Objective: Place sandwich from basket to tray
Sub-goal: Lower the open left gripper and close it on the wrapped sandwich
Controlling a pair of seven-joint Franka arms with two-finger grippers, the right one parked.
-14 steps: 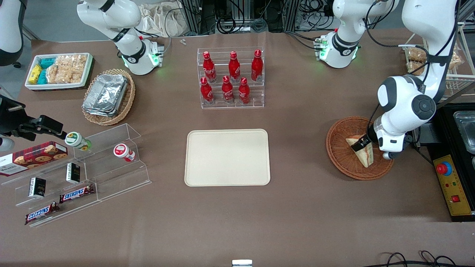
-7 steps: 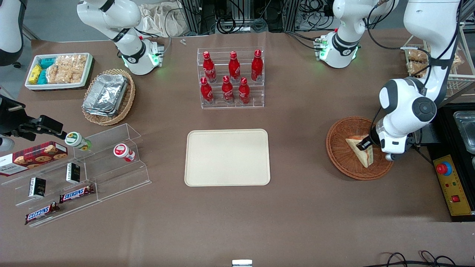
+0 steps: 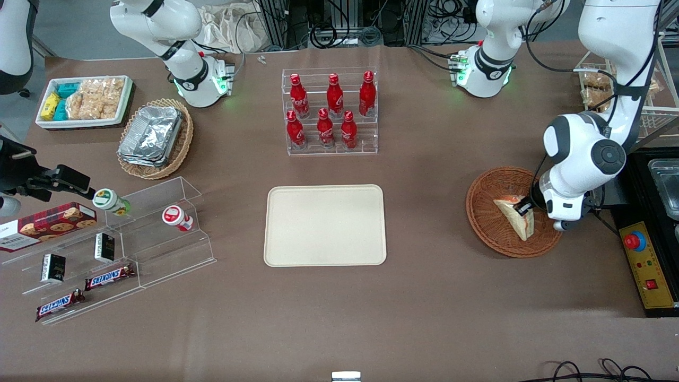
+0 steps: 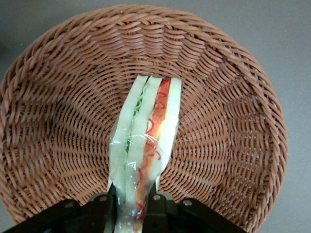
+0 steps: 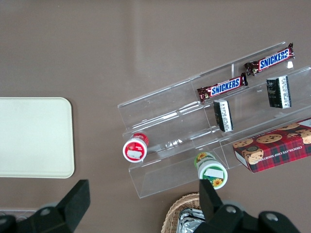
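Note:
The sandwich (image 3: 512, 216), a pale wedge in clear wrap with red and green filling (image 4: 146, 131), lies in the round reddish-brown wicker basket (image 3: 480, 199) toward the working arm's end of the table. My left gripper (image 3: 525, 209) reaches into the basket (image 4: 58, 121) and is shut on the sandwich's wide end. The wrap is pinched between the two black fingers (image 4: 163, 213). The gripper (image 4: 132, 209) holds the wedge on edge, its cut side facing the wrist camera. The cream-beige tray (image 3: 324, 225) lies bare at the table's middle.
A clear rack of red bottles (image 3: 330, 112) stands farther from the front camera than the tray. A control box with a red button (image 3: 648, 265) sits beside the basket at the table's end. Snack shelves (image 3: 116, 244) and an oval basket of foil containers (image 3: 154, 137) lie toward the parked arm's end.
The gripper has come down a little, onto the sandwich's wide end. The sandwich has stayed in the basket.

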